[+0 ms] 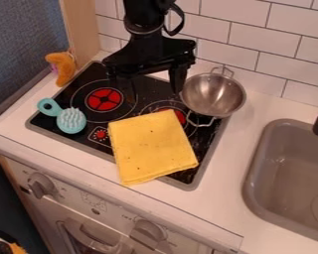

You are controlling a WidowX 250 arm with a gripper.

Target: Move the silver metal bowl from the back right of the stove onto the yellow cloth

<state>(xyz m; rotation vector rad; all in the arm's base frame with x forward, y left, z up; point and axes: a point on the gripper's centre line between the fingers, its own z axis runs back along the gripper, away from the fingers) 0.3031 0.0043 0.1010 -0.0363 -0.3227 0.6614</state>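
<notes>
Right now your gripper (155, 95) hangs over the stove (202, 141), fingers wide apart and empty, with nothing picked up yet. From it, the metal pot (213, 95) sits at three o'clock, the folded yellow cloth (152, 148) at six, the turquoise brush (71, 121) at eight.

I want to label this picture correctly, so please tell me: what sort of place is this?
It looks like a toy kitchen: a small stovetop with printed red burners, a grey sink beside it, and oven knobs on the front below.
</notes>
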